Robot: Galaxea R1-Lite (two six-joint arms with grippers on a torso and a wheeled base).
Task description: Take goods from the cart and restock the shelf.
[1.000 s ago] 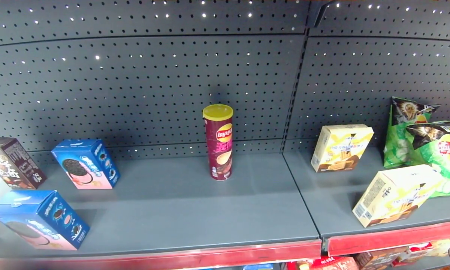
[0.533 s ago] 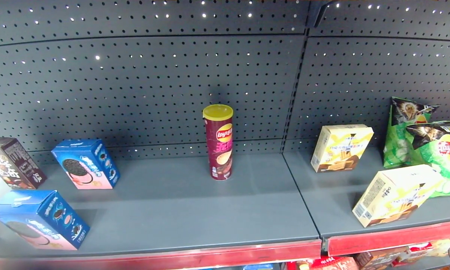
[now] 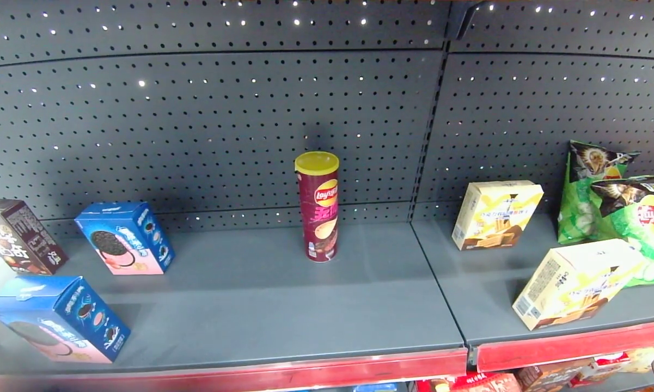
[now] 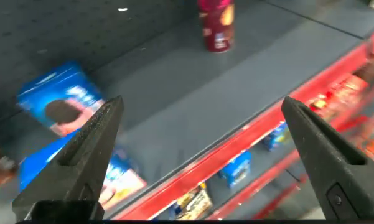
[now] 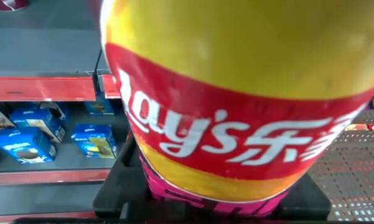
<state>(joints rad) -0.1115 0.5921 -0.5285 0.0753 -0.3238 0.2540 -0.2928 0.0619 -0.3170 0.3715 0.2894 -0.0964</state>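
Chips can (image 5: 236, 93) is sitting in the right gripper (image 5: 211, 202) — black fingers clamping its lower end. Left gripper (image 4: 202, 106) is hovering over the shelf (image 3: 261, 305) edge, its 2 fingers (image 4: 87, 149) spread wide apart — a maroon can (image 3: 317, 207) standing upright beyond.

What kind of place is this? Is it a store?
Most likely a shop's snack aisle. A grey shelf with a red front edge stands against a pegboard, and it holds blue cookie boxes and green chip bags set out like goods for sale.
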